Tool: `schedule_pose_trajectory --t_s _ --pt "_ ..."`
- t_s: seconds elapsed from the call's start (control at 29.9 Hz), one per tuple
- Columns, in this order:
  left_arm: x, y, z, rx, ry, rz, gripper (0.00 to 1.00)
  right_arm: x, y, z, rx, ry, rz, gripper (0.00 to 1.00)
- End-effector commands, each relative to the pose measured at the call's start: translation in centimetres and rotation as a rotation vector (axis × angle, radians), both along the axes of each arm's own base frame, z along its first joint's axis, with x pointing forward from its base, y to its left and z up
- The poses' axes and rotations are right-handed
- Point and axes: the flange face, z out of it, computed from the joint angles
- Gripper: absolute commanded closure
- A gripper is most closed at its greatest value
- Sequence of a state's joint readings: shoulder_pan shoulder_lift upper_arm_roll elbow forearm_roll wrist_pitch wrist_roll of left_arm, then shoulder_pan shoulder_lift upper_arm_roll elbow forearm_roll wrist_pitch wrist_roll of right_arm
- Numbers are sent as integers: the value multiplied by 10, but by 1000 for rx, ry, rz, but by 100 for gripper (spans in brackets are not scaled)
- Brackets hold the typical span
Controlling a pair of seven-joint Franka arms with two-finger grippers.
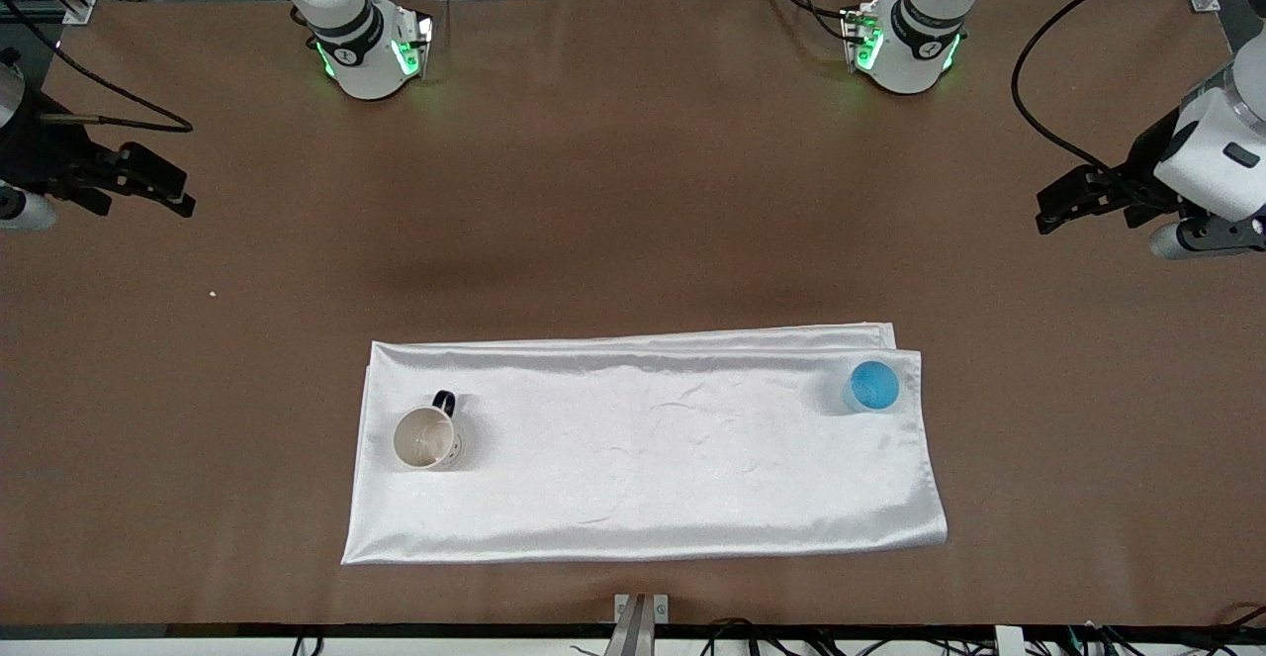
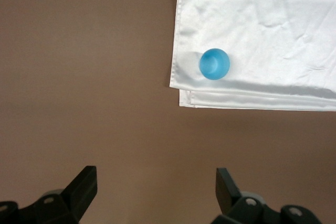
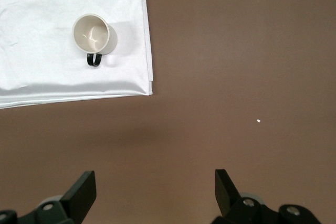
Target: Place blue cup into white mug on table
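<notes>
Front view alone shows both task things at once: blue cup [image 1: 874, 385] upright near the white cloth's [image 1: 643, 448] corner twd the left arm's end, white mug [image 1: 426, 436] upright near the cloth's edge twd the right arm's end, its black handle pointing at the robots' edge of the table [image 1: 633, 191]. Left wrist view has only the cup [image 2: 214, 64]; right wrist view only the mug [image 3: 94, 34] (plus a white speck [image 3: 258, 121]). Left gripper [image 1: 1073, 201] and right gripper [image 1: 148, 181] wait over bare table by its end edges, jaws apart, holding nothing.

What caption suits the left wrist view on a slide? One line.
Left gripper, fingers open, over bare table; blue cup upright on white cloth.
</notes>
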State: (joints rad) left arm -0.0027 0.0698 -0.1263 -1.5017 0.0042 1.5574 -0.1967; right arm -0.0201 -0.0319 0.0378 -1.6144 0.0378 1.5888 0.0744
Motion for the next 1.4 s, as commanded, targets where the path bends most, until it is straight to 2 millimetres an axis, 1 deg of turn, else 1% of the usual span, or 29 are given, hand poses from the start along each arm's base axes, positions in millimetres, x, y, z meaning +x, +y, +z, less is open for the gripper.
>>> schedule_pose_trajectory --t_s 0.0,0.1,0.27,0.4,0.53,0.67,0.73,0.87,0.97,1.07,1.1,1.14,1.37 --pt "-7 0 7 -8 1 -10 0 0 -2 1 -5 4 6 0" --pt "-8 -5 8 -7 -1 -19 0 -1 0 1 -7 8 8 0" --pt "-7 -4 6 -9 2 -17 0 -1 -2 1 -13 9 10 0" --pt "-2 -4 -3 -12 17 -14 0 -2 -2 -1 -13 14 5 0" --pt "11 -3 -20 -26 9 -7 0 -1 -2 -2 -13 14 4 0" --pt "27 -7 -48 -22 17 -8 0 -1 -2 -1 -13 12 4 0" --pt "39 -7 -67 -26 18 4 0 0 -2 -1 -13 11 2 0" --pt "53 -15 -104 -33 10 12 0 0 -1 -3 -13 14 2 0" --pt "56 -28 -137 -35 5 54 0 1 -2 -5 -13 17 0 0" --pt "56 -40 -161 -38 -10 70 0 2 -2 -7 -13 21 0 0" --pt "58 -45 -173 -38 -12 65 0 2 -2 -8 -13 21 0 0" --pt "59 -48 -178 -34 -14 59 0 3 -2 -8 -13 21 0 0" --pt "75 -50 -229 -13 -6 44 0 19 3 -30 -12 32 7 0"
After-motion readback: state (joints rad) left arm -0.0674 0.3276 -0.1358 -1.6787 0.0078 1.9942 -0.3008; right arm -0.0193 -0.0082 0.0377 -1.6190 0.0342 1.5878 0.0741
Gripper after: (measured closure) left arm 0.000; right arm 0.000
